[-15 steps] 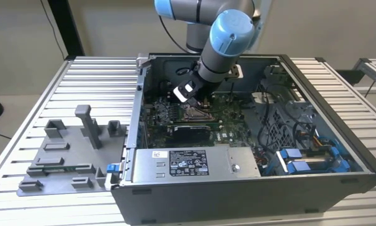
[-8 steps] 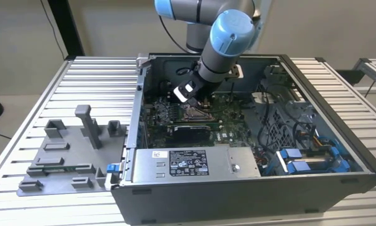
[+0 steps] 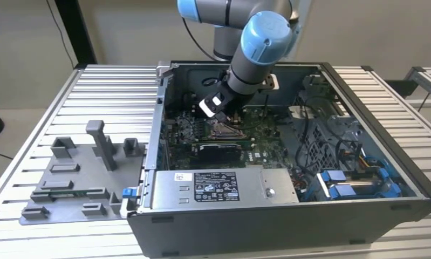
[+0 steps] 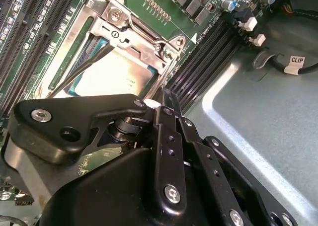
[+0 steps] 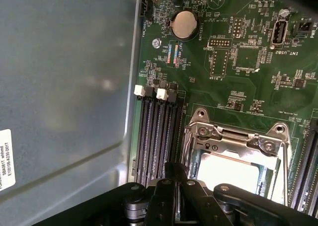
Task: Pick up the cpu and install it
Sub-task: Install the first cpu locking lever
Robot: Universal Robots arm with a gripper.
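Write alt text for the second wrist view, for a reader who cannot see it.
The cpu, silvery top up, lies inside the metal socket frame on the green motherboard. The black linkage of the gripper in the foreground hides part of it. Black memory slots and the grey case wall lie beside the socket.

- The silvery-white square cpu (image 4: pixel 117 72) carried faint dark print on its top, too small to read.
- A white paper tag (image 4: pixel 296 60) on a black cable (image 4: pixel 310 67) bore one short black word.
- The green circuit board (image 5: pixel 238 92) bore white lettering beside its connectors.
- The silver power-supply box (image 3: pixel 280 178) carried a black-and-white printed label (image 3: pixel 217 186).
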